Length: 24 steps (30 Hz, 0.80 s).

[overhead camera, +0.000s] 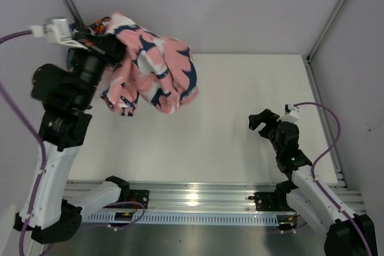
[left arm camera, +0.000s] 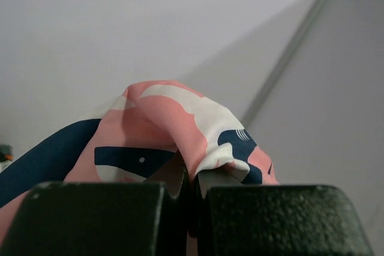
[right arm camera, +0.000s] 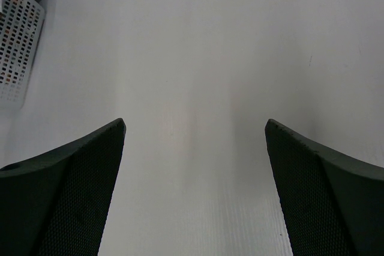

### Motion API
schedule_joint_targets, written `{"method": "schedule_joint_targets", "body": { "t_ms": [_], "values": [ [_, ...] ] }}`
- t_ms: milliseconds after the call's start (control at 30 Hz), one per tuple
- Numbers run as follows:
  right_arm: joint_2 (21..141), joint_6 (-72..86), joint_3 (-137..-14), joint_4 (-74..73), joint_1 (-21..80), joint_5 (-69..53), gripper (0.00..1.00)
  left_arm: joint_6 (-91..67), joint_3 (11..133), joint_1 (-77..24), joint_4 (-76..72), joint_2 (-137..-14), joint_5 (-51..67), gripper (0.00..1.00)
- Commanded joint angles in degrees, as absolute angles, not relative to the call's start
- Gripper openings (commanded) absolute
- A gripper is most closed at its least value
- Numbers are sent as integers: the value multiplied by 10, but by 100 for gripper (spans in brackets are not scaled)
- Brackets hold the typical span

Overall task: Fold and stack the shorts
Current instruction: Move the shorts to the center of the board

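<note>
Pickup step: left tool is clamped on a fold of the pink shorts, which hang bunched in the air at upper left of the top view, off the surface. Right tool is spread wide and holds nothing, right of centre. Next, I'd say: lower the shorts to mid-surface, then the right tool takes a second edge to spread them flat before folding. No brand, label or writing readable.

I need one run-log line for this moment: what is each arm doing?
left gripper: shut on pink shorts, held bunched in the air | right gripper: open, empty, over table | fold: not yet done
</note>
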<state>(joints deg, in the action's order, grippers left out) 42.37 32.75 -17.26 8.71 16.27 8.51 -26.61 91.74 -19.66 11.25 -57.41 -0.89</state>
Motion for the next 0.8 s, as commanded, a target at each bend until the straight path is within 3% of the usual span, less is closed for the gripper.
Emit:
{"method": "schedule_joint_targets", "body": {
  "t_ms": [0, 133, 500, 767],
  "values": [
    [411, 316, -177, 103, 160, 85, 99, -283, 875, -272, 113, -624, 36, 0],
    [396, 308, -173, 105, 160, 68, 99, -279, 814, -347, 106, -645, -19, 0],
    [385, 303, -169, 113, 162, 58, 99, -311, 644, -402, 72, -669, -80, 0],
    [410, 287, -163, 167, 166, -48, 95, -296, 660, -454, 121, -622, -148, 0]
  ]
}}
